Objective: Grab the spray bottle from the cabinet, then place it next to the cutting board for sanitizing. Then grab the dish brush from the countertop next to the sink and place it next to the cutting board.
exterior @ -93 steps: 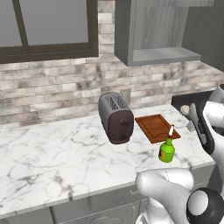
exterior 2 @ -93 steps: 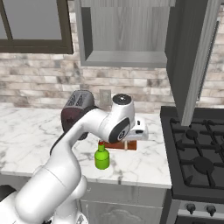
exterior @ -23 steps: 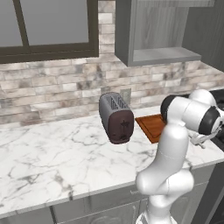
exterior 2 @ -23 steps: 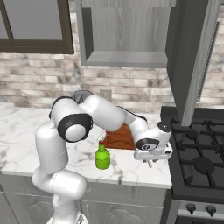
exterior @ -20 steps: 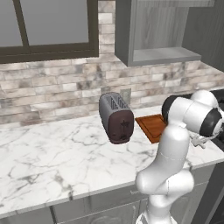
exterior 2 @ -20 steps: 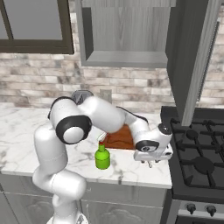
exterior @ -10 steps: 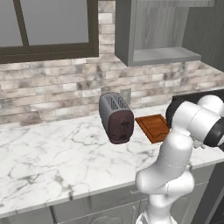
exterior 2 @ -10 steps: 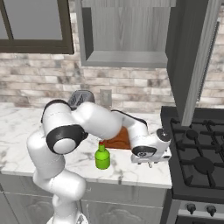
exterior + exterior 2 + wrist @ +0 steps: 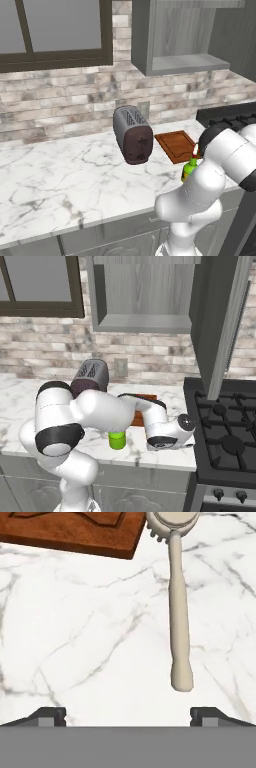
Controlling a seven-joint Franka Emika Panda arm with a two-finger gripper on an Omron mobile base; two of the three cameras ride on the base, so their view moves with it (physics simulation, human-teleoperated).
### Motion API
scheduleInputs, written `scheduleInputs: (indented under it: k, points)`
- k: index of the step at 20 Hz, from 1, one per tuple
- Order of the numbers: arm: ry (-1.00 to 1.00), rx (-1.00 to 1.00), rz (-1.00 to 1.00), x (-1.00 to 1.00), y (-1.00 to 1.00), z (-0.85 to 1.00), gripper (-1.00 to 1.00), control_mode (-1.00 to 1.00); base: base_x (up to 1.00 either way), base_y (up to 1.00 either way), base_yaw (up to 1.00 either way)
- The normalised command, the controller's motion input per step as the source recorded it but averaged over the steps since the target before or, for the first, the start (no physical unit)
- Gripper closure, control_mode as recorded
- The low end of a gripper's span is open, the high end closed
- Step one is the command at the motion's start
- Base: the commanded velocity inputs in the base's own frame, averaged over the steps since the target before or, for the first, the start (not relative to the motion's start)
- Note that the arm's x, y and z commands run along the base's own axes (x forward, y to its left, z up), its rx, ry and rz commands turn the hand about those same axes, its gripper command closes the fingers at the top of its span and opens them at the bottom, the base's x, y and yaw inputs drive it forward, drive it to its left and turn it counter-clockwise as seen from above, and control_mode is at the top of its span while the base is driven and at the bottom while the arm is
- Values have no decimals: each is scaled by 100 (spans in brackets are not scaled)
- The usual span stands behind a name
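Observation:
The dish brush (image 9: 180,612) lies flat on the white marble countertop (image 9: 75,637). Its round cream head (image 9: 172,522) rests just off the corner of the reddish-brown cutting board (image 9: 70,532), and its handle runs toward me. My gripper (image 9: 128,714) hovers over the handle's end, open, with nothing between its fingertips (image 9: 50,714). The green spray bottle (image 9: 189,169) stands upright in front of the cutting board (image 9: 175,145), and in the right base view the bottle (image 9: 117,440) shows under my forearm. The grey cabinet (image 9: 180,40) with its open shelf niche hangs above.
A dark toaster (image 9: 132,135) stands left of the board. A black gas stove (image 9: 225,431) adjoins the counter's right end, close to my hand. A tall grey cabinet door hangs open above the stove's left side. The counter's front edge runs just below the bottle.
The jaws have spread wide and let go of the dish brush, which now lies on the counter beside the board. My elbow has swung, uncovering the spray bottle in the left base view.

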Motion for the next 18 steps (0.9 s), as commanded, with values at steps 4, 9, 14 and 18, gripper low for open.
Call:
scheduleInputs:
  k: [4, 9, 14, 18]
  points:
    - [-15, 0, 0, -49, 7, 32, -100, -100, 0, 0, 0]
    - [-16, 0, 0, -67, 14, 22, -100, -100, 0, 0, 0]
    - [-17, 0, 0, -53, 41, 36, -100, -100, 0, 0, 0]
    - [-12, 0, 0, -50, 78, 35, -100, -100, 0, 0, 0]
